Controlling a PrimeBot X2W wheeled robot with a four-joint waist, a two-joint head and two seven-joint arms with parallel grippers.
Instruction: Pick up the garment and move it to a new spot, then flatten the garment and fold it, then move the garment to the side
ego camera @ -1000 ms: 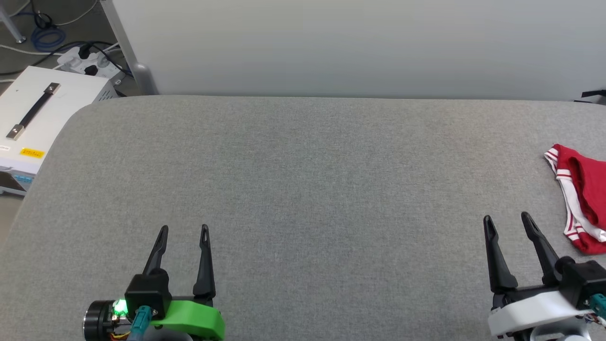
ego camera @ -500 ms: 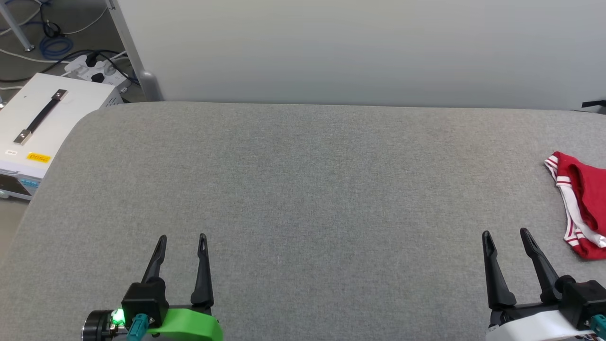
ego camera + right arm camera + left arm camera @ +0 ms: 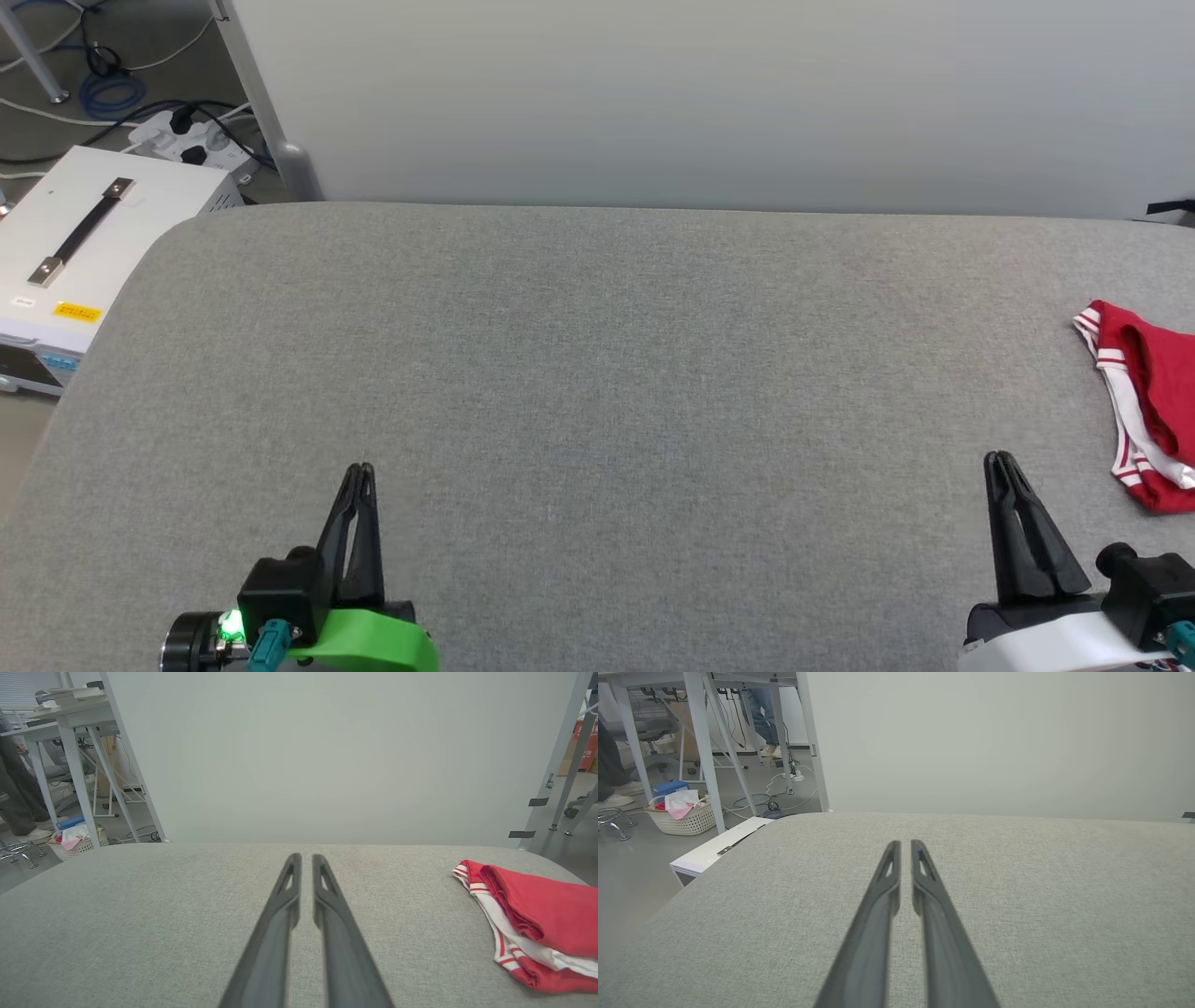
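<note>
Left gripper and right gripper clenched, empty — folded garment lies near the right.

The garment lies on the table (right of the right pincer).

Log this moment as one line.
left claw: shut, empty | right claw: shut, empty | garment: folded, at right side of grey surface, apart from right claw

You see a table covered in matt, coarse-woven grey cloth. The garment is smoother red cloth, softly creased. The left gripper and right gripper have matt dark fingers, plastic by the look.
</note>
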